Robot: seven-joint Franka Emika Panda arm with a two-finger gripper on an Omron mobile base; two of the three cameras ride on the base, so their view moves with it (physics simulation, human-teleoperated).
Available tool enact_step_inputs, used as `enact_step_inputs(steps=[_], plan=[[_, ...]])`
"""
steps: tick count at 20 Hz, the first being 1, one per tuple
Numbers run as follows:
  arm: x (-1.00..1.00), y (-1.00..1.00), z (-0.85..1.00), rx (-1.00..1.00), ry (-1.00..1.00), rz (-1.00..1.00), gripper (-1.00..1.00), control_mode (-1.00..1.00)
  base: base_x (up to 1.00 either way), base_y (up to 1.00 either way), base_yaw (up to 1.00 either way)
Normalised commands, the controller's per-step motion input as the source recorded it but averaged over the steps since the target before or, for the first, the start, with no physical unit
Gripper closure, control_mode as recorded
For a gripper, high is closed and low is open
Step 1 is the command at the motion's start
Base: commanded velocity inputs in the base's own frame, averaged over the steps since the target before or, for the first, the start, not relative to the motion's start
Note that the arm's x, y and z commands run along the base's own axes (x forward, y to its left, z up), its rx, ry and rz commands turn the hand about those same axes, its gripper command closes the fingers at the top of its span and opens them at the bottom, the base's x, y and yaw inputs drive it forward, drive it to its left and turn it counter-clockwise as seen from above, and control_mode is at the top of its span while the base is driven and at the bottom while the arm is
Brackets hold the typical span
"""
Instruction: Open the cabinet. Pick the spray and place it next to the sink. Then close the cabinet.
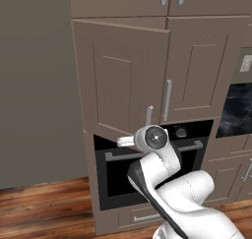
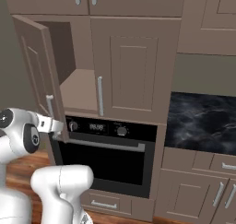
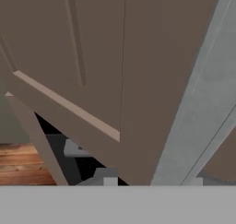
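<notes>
Jaws (image 2: 57, 126) at the cabinet (image 2: 133, 66) left door's (image 2: 39, 75) lower free edge.

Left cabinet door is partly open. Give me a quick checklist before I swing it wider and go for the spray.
1. Left door open: ok, partly swung out.
2. Right door open: not ok, shut.
3. Gripper at the left door's handle: ok, near its lower end; grip itself cannot tell.
4. Spray seen inside: not ok, visible shelf looks bare.
5. Oven below, clear of the door's swing: ok.
</notes>
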Motion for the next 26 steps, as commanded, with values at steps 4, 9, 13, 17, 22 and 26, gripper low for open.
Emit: enact_step_inputs(steps=[4,9,13,17,22,26], plan=[[-0.26,0.28,0.00,0.00,-0.07,0.00,1.00,-1.00,0.00,0.00,0.00],[0.00,0.00,0.00,0.00,0.00,0.00,-1.00,-1.00,0.00,0.00,0.00],[0.00,0.00,0.00,0.00,0.00,0.00,-1.00,-1.00,0.00,0.00,0.00],[-0.07,0.00,0.00,0.00,0.00,0.00,-1.00,-1.00,0.00,0.00,0.00],[-0.40,0.00,0.00,0.00,-0.03,0.00,-1.00,-1.00,0.00,0.00,0.00],[-0.47,-0.01,0.00,0.00,-0.02,0.00,-1.00,-1.00,0.00,0.00,0.00]])
